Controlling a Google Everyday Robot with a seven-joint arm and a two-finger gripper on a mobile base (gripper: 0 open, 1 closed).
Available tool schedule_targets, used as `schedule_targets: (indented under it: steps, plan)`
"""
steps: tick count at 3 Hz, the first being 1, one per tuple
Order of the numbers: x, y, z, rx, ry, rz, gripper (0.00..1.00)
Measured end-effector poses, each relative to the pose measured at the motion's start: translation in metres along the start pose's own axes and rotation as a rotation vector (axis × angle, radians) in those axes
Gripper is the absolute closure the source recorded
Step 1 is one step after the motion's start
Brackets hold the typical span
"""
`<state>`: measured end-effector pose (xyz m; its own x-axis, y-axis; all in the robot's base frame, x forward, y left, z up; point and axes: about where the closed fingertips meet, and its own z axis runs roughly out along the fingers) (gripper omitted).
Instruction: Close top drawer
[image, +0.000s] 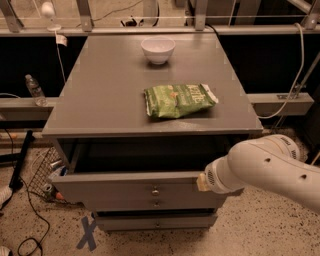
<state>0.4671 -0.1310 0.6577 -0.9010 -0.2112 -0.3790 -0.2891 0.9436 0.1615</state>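
Note:
The top drawer (120, 186) of the grey cabinet stands pulled out, its dark inside showing under the cabinet top. Its small round knob (155, 191) is at the centre of the front panel. My gripper (200, 183) is at the end of the white arm (260, 170), which reaches in from the right. It sits against the right part of the drawer's front panel, mostly hidden by the arm. The two lower drawers (156, 220) sit further in below.
On the cabinet top (100, 100) lie a green snack bag (179, 100) and a white bowl (158, 49). A wire basket (42, 175) and cables lie on the floor at left, and a blue tape cross (87, 233) is in front. A water bottle (35, 90) stands at left.

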Motion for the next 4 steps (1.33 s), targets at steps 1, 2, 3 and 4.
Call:
schedule_targets:
  steps: [1,2,3,4]
  plan:
    - [-0.014,-0.002,0.007,0.009,-0.048,0.008,1.0]
    - [-0.033,0.0,0.019,0.005,-0.09,0.001,1.0]
    - [-0.049,0.002,0.028,-0.008,-0.117,-0.01,1.0]
    - [-0.054,0.004,0.031,-0.01,-0.11,-0.024,1.0]
